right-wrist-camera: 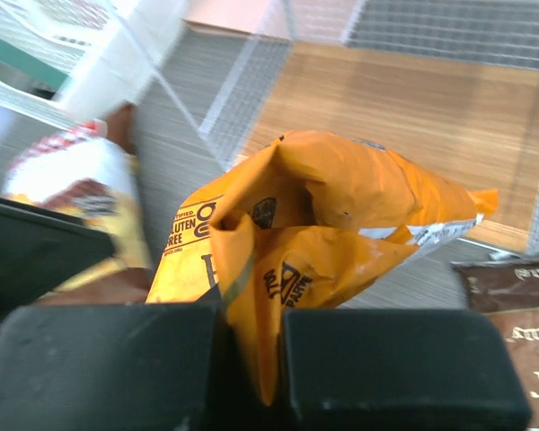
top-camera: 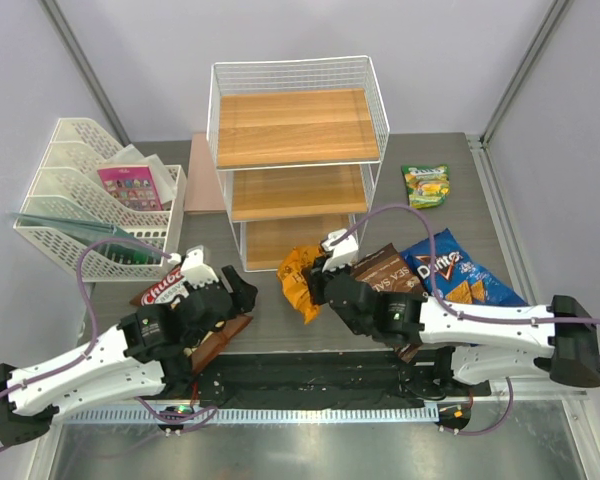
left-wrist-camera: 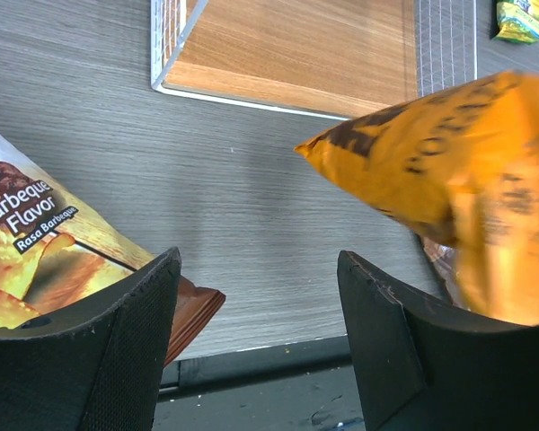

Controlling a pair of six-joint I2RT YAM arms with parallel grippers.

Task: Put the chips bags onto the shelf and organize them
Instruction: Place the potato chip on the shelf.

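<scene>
Gripper on the right arm (top-camera: 316,283) is clamped fully down on one crumpled edge of the orange Honey Dijon bag (top-camera: 296,275). The bag sticks out ahead of the fingers, raised off the bench (top-camera: 270,328). Right arm reaches in low from the right edge, wrist angled toward the shelf (top-camera: 298,128). The bottom tier's opening is straight ahead of that gripper and close, with wire posts on either side of the bag's path. Sea Salt bag (top-camera: 388,270) lies under the right wrist, with the Doritos bag (top-camera: 458,272) just to its right. The small green-yellow bag (top-camera: 426,186) is well ahead-right, beside the shelf.

Left gripper (top-camera: 238,288) is wide open with nothing in it, well above the bench, forearm low from the near-left corner. Barbeque Flavor bag (top-camera: 163,291) sits under and left of it; the orange bag is just ahead-right, contact unclear. Bare bench runs from the left gripper to the shelf front. Mesh file tray (top-camera: 65,205) with the pink packet (top-camera: 130,186) is ahead-left, well apart.
</scene>
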